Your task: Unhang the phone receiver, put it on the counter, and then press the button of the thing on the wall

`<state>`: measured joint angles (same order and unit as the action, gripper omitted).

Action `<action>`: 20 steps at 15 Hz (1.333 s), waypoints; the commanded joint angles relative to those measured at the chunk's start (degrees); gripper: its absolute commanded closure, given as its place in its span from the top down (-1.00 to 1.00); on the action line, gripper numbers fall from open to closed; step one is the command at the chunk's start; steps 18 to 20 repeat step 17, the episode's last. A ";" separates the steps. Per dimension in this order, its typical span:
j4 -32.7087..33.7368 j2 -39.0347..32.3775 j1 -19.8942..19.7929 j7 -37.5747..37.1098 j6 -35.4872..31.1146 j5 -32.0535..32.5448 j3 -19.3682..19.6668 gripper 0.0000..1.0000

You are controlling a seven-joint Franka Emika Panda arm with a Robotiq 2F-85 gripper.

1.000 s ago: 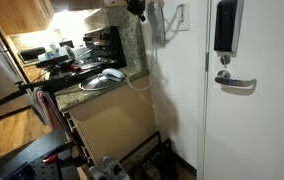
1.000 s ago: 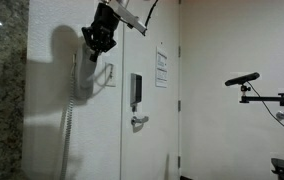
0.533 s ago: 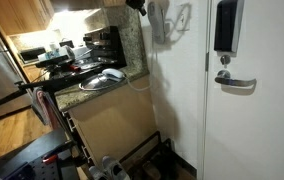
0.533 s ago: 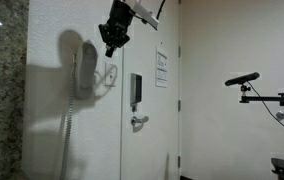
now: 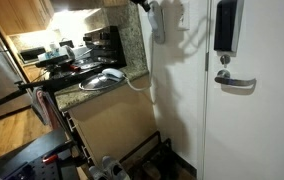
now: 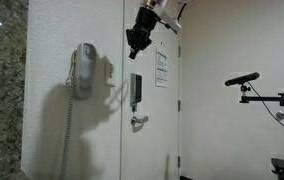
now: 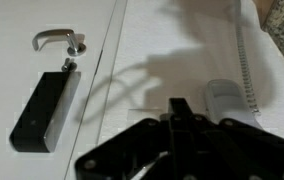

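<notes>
Black gripper [image 6: 139, 44], fingertips pressed together and empty, has swung clear of grey wall phone unit [image 6: 84, 70], now beside and above it. Button press is probably over.

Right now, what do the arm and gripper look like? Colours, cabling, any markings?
The gripper is matte black and chunky, built of angular linkage bars that taper to narrow fingers; the wrist view shows the same black links. The arm section above it is white and rounded, with what looks like a dark cable running beside it. No markings are legible.
</notes>
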<state>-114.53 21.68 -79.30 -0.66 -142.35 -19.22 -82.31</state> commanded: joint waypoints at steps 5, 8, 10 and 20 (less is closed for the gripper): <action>-16.05 1.53 31.24 2.11 -9.02 -6.45 28.40 -0.99; -21.60 1.09 45.23 -0.20 -12.38 -3.05 39.81 -0.99; -20.28 -2.74 51.97 -4.61 -12.13 4.74 46.44 -0.93; -23.08 -2.20 57.96 -5.64 -13.48 6.05 51.54 -0.47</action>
